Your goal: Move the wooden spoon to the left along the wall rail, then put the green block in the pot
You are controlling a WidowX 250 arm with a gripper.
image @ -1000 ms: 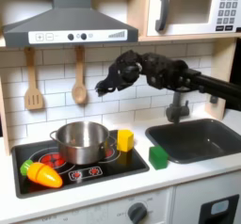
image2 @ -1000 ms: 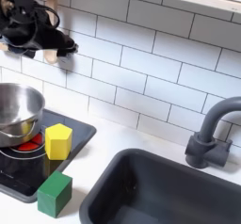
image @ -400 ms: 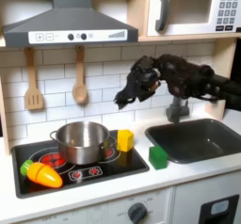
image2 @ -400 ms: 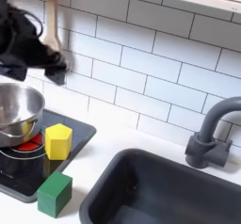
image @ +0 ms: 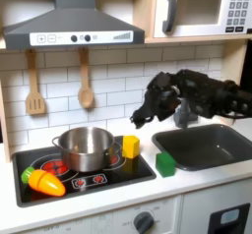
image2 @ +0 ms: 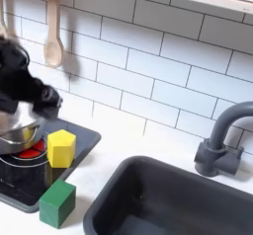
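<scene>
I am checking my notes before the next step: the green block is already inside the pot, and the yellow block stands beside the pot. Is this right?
Not quite. The green block is not in the pot; in the first exterior view it sits on the counter between stove and sink. The yellow block does stand beside the pot.

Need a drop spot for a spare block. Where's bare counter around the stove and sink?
Free: the white counter between the stovetop and the sink, back by the tiled wall. Also the front counter strip below the stovetop. Crowded: the stovetop holds the pot, yellow block and carrot; the green block sits at its corner.
</scene>
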